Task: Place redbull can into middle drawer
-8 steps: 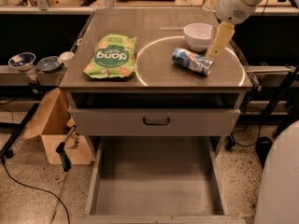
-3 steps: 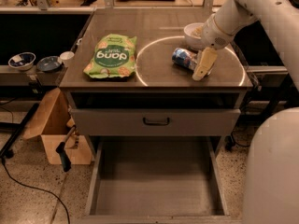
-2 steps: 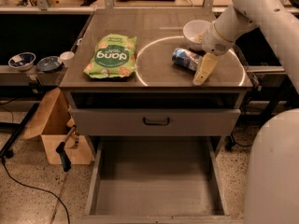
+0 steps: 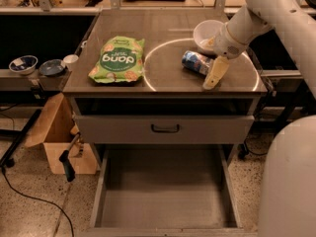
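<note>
Blue-and-silver redbull can (image 4: 196, 62): on its side on the cabinet top (image 4: 163, 23), just in front of the white bowl (image 4: 205, 29). Cream gripper (image 4: 213, 78): low, just front-right of the bowl; wide open. Grey middle drawer (image 4: 163, 191): pulled open, well below the bowl.

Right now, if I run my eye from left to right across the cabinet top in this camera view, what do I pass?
First the green snack bag → redbull can → gripper, low over the top just right of the can. The white bowl behind overlaps both, so it is left out.
</note>
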`<state>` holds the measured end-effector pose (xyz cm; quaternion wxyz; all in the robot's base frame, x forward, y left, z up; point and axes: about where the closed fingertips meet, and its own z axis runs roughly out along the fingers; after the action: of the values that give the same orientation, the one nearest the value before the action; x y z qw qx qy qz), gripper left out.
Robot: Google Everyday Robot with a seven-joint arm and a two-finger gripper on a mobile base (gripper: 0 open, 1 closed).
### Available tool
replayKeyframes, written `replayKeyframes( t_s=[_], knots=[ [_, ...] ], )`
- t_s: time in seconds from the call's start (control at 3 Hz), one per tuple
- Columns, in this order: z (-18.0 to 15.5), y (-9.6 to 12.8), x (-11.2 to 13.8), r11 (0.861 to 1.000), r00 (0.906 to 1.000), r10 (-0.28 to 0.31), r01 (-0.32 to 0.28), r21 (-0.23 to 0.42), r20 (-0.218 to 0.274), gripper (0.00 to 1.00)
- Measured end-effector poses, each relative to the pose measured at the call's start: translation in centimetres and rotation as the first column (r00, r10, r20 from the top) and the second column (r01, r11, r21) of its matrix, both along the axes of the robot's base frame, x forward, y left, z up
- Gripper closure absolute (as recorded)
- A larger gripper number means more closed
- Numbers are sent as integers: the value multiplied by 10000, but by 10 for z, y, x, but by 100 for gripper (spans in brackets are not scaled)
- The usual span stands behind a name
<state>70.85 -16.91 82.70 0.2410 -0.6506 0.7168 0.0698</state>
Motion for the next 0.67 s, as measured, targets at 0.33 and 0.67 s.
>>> replayKeyframes(
  t_s=[0.33,0.67],
  knots=[
    [0,0,0,10000,10000,0,0,0,-1,42],
    [0,0,0,10000,10000,0,0,0,-1,65]
  ],
)
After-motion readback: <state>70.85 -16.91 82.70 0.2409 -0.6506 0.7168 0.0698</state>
